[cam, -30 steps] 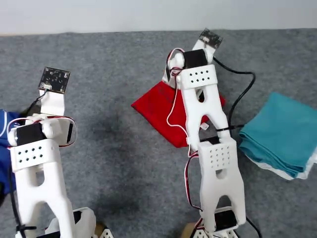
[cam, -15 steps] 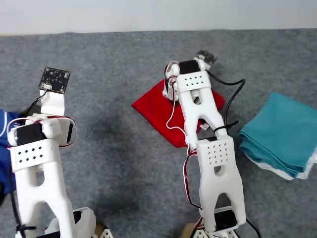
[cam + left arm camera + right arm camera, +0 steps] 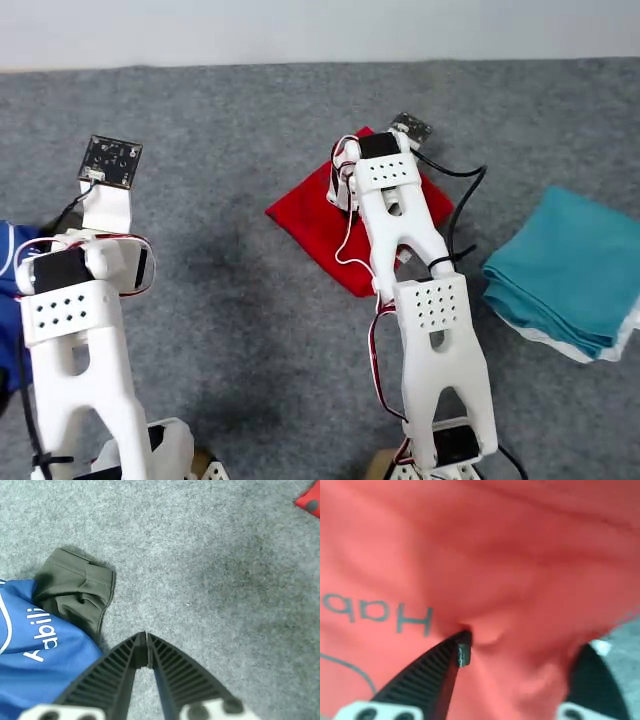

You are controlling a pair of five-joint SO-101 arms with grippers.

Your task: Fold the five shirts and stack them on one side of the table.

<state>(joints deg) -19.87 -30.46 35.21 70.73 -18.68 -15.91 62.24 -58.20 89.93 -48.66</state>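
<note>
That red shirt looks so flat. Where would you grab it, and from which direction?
Probably from straight above, pinching a raised fold: the red shirt lies flat, folded, with no edge standing up. The right tool is pressed into it, open, and cloth bulges between its jaws.

Bench (image 3: pixel 250 110): grey felt-like covering, rough, matt. Red shirt (image 3: pixel 310 215), teal shirt (image 3: pixel 570 260): soft matt cloth. Blue shirt (image 3: pixel 35 670): smoother knit. Left arm (image 3: pixel 68 345): white matt plastic. Left tool (image 3: pixel 146 652): ribbed black plastic.
</note>
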